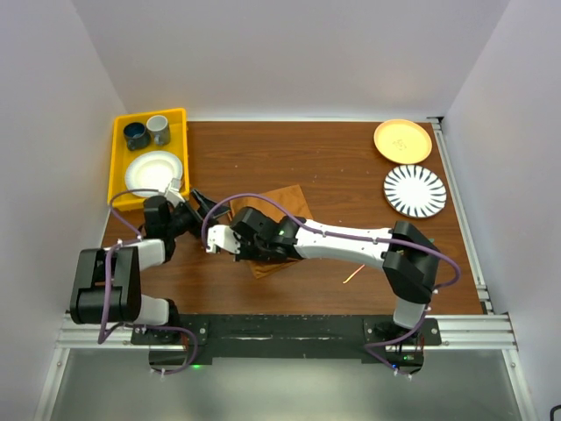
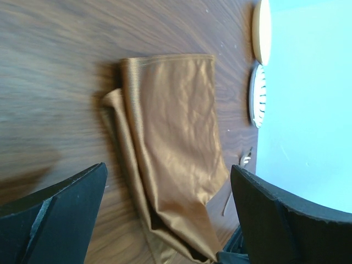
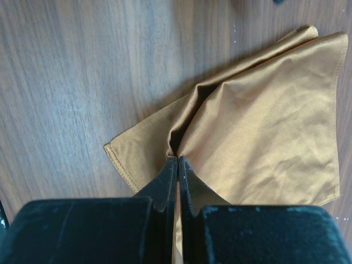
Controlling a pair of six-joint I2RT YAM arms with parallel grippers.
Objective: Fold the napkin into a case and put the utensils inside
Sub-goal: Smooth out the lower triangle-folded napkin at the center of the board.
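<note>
The rust-brown napkin (image 1: 286, 204) lies loosely folded and rumpled at the table's middle, partly under my right arm. It also shows in the left wrist view (image 2: 176, 132) and the right wrist view (image 3: 264, 121). My right gripper (image 3: 177, 159) is shut on a raised fold of the napkin near one corner; in the top view it (image 1: 248, 253) is over the napkin's near-left part. My left gripper (image 1: 208, 209) is open and empty just left of the napkin, its fingers (image 2: 275, 214) wide apart. One thin copper-coloured utensil (image 1: 353, 274) lies on the table right of the napkin, and it shows faintly in the left wrist view (image 2: 227, 204).
A yellow tray (image 1: 118, 167) at the back left holds two cups and a white plate. A yellow plate (image 1: 402, 140) and a striped plate (image 1: 414, 190) sit at the back right. White walls close in on the table's sides.
</note>
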